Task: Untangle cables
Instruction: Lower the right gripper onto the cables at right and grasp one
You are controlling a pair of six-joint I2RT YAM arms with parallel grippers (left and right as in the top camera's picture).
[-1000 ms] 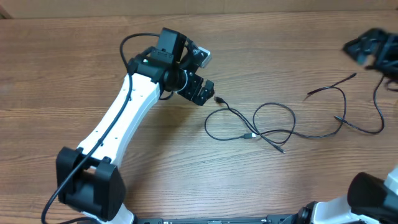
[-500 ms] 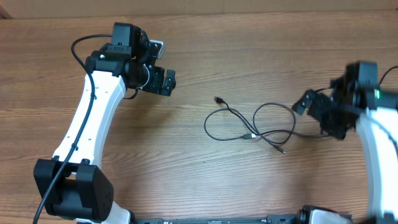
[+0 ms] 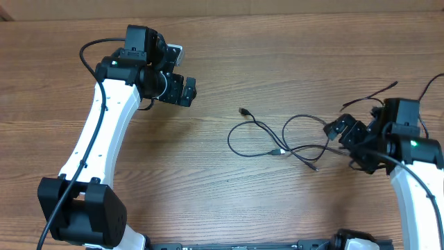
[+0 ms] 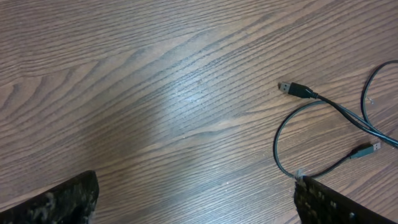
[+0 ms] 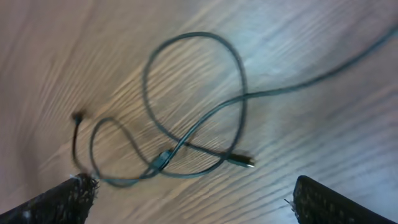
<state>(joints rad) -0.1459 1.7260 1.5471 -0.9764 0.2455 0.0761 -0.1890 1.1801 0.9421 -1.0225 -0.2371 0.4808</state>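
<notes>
Thin black cables (image 3: 281, 151) lie in loose, crossed loops in the middle of your wooden table (image 3: 229, 201). Your right gripper (image 3: 349, 141) hovers at their right edge, fingers spread wide and empty. Your left gripper (image 3: 184, 91), also spread and empty, is well apart at upper left.

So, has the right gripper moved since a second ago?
Yes. In the overhead view the right gripper has come from the top right down and left, up to the cables.

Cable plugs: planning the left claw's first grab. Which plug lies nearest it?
The plug at the upper-left end of the cables, lying alone toward the left claw; the other plugs lie farther right among crossed strands.
</notes>
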